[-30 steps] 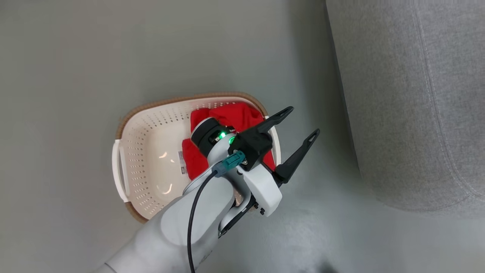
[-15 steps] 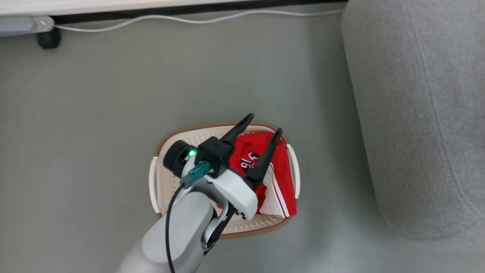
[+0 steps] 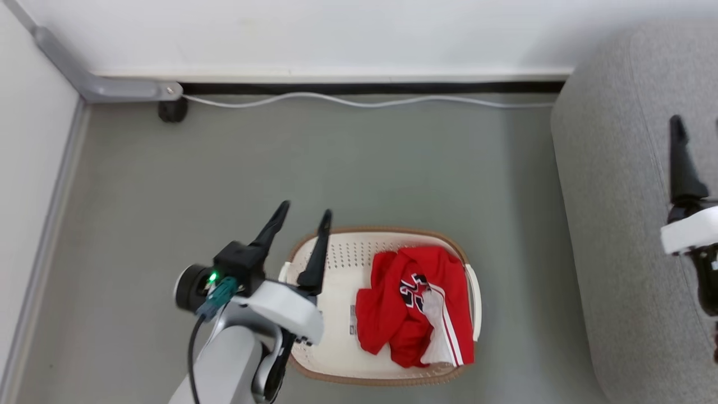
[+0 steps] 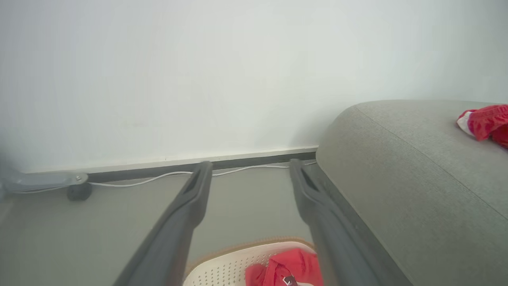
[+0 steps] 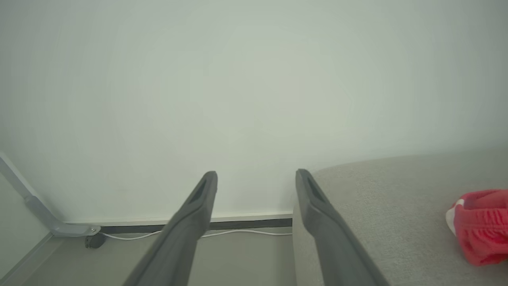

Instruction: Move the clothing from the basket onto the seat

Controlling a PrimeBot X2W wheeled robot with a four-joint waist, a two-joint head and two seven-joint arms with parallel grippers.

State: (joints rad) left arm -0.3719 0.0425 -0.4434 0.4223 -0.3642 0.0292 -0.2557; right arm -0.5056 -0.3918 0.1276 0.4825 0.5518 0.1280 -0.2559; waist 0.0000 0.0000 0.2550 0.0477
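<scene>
Clothing [image 3: 412, 306]: bright red soft sports fabric with white side stripes and a number print, heaped toward the right end of its container, so I judged the job only partly done.
Basket [image 3: 336, 249]: cream-white perforated oval plastic with a brown woven-look rim, on the floor just beside the seat. Its left half was bare except for a paper label [image 3: 353, 320].
Seat [image 3: 611, 224]: large grey upholstered sofa. A second red garment [image 5: 478, 226] lay on its top.
Left gripper [image 3: 307, 208]: jaws spread, nothing held, over the basket's left rim. I read that as drawing back from the basket.
Right gripper [image 5: 256, 173]: jaws wide apart, empty, above the seat's edge.
</scene>
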